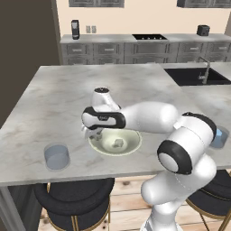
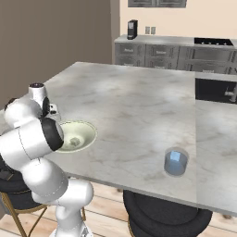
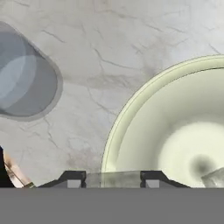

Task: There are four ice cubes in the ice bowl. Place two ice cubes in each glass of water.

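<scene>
My gripper (image 3: 113, 181) is shut on an ice cube (image 3: 113, 178), a small translucent block held between the fingertips. It hangs over the counter just outside the left rim of the ice bowl (image 3: 131, 109). In the left base view the gripper (image 1: 92, 133) sits at the left edge of the ice bowl (image 1: 131, 145), which holds one ice cube (image 1: 118, 143). A second cube (image 3: 214, 178) lies in the bowl's bottom. One glass of water (image 1: 57, 156) stands left of the bowl, also seen as the glass (image 3: 22, 83). The other glass (image 2: 176, 162) stands far right with an ice cube (image 2: 175, 156) in it.
The marble counter (image 1: 67, 99) stretches wide behind the bowl. A black sink (image 1: 196, 76) with a faucet lies at the back right. Black bar stools (image 1: 74, 198) stand under the counter's near edge.
</scene>
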